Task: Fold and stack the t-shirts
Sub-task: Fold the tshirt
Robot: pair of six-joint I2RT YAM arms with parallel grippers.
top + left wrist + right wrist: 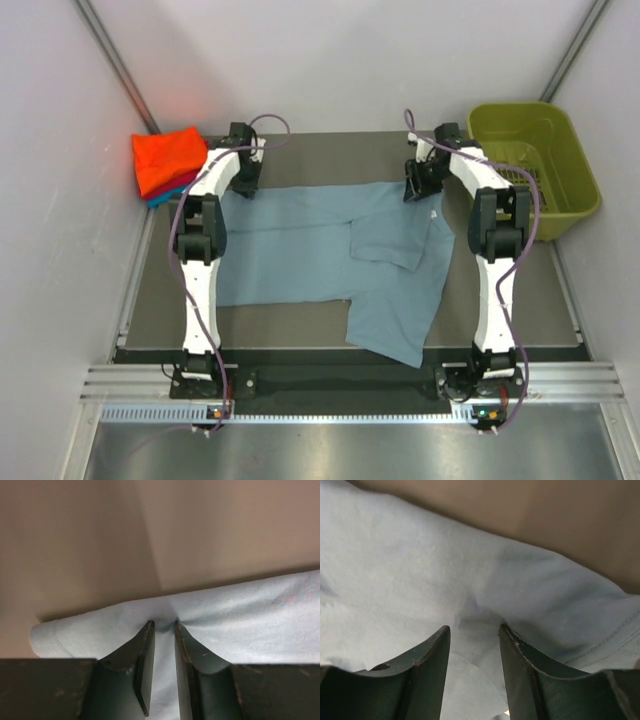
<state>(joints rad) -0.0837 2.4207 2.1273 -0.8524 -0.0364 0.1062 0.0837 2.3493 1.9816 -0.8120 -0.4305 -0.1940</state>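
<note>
Grey-blue cloth takes up most of the dark table [280, 322]: one large short-sleeved t-shirt [300, 250] lies spread flat. Its right side is doubled over, and a flap hangs toward the near edge.

The left gripper [244, 188] sits at the shirt's far left edge and the right gripper [414, 190] at its far right edge. The two white arms reach out along either side of the fabric, with only the grippers over its far corners.

In the left wrist view the left gripper [163, 625] has its jaws drawn narrow, with a ridge of the shirt [260, 615] pinched between the fingers [145, 660]. In the right wrist view the right gripper [474, 629] has its jaws standing further apart, with the cloth [410, 580] puckered up between the fingers [432, 655]. I cannot tell whether they actually grip it.

At the far left corner, on the dark surface, is a stack of three folded tees: the orange one [168, 155] on top, a red one [170, 188] under it and a teal one [160, 201] at the bottom. That makes four shirts in all.

One olive-green basket [520, 110] stands at the far right, just beside the right arm. A purple cable [272, 120] loops up from the left arm.
</note>
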